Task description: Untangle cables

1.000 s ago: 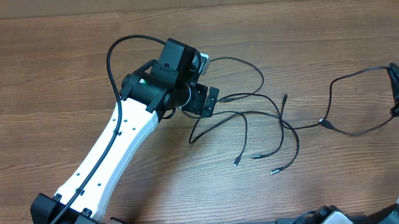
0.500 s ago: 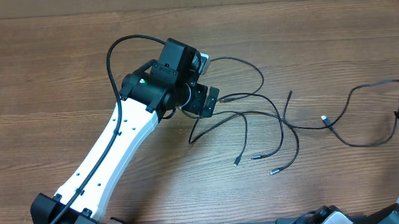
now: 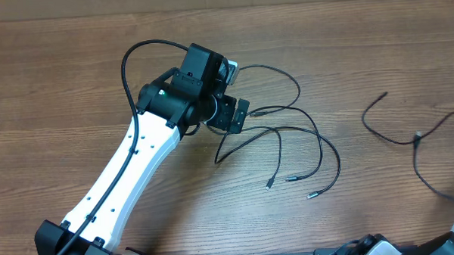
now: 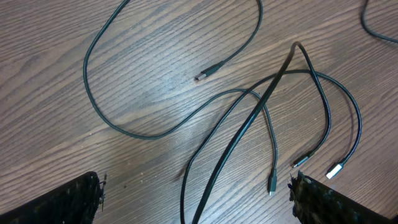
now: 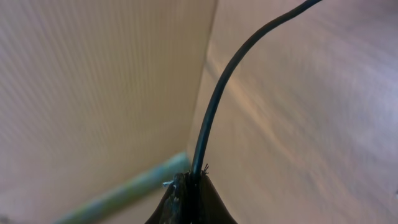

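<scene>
Several thin black cables [image 3: 339, 165] lie loosely crossed on the wooden table, right of my left gripper [image 3: 238, 116]. In the left wrist view they show as a long loop [image 4: 87, 93] and crossing strands [image 4: 249, 118] with small plugs. My left gripper [image 4: 196, 199] is open well above the table, and two strands run between its fingers. One more black cable [image 3: 398, 142] lies apart at the right and runs off the overhead view's right edge. My right gripper [image 5: 193, 186] is shut on this cable [image 5: 217, 106]; it is outside the overhead view.
The left arm [image 3: 130, 169] reaches diagonally from the bottom left across the wooden table [image 3: 59, 88]. A thick black arm cable [image 3: 126, 59] loops above it. A beige wall [image 5: 93, 74] shows in the right wrist view.
My right gripper has pulled one cable rightward out of the group and left the overhead view. That cable now lies apart from the others. The left arm has not moved.
</scene>
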You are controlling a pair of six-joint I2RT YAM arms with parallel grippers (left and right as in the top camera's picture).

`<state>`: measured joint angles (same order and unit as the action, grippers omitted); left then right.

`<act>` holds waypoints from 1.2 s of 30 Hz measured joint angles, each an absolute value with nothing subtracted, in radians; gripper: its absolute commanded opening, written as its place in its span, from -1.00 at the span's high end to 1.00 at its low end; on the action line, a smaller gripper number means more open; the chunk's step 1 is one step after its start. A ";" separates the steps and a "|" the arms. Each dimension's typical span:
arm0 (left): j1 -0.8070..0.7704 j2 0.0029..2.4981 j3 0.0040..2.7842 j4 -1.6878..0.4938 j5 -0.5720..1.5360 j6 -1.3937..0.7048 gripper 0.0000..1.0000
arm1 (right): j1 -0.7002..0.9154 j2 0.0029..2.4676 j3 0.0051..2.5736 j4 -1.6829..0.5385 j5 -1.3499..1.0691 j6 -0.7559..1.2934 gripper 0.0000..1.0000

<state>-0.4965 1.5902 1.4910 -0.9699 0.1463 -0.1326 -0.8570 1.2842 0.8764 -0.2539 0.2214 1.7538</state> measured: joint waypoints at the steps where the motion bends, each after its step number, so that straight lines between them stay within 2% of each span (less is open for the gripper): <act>1: -0.496 1.590 1.491 -0.970 0.146 -0.133 -0.99 | -0.857 1.286 0.876 -0.259 0.265 1.753 0.93; 8: -0.496 1.590 1.491 -0.970 0.146 -0.133 -0.99 | -0.857 1.348 0.876 -0.255 0.464 1.753 0.92; 19: -0.496 1.590 1.491 -0.970 0.146 -0.133 -0.99 | -0.857 1.518 0.876 -0.220 0.597 1.749 0.88; 20: -0.496 1.590 1.491 -0.970 0.146 -0.133 -0.99 | -0.857 1.526 0.876 -0.219 0.611 1.745 0.71; 22: -0.496 1.590 1.491 -0.970 0.146 -0.133 -0.99 | -0.857 1.535 0.876 -0.215 0.644 1.735 0.16; 25: -0.496 1.590 1.491 -0.970 0.146 -0.133 -0.99 | -0.857 1.542 0.876 -0.216 0.668 1.712 -0.36; 28: -0.496 1.590 1.491 -0.970 0.146 -0.133 -0.99 | -0.857 1.546 0.876 -0.218 0.681 1.704 -0.53; 32: -0.496 1.590 1.491 -0.970 0.147 -0.133 -0.99 | -0.857 1.546 0.876 -0.226 0.661 1.700 -0.63; 36: -0.496 1.590 1.491 -0.970 0.146 -0.133 -0.99 | -0.857 1.546 0.876 -0.233 0.559 1.644 -0.83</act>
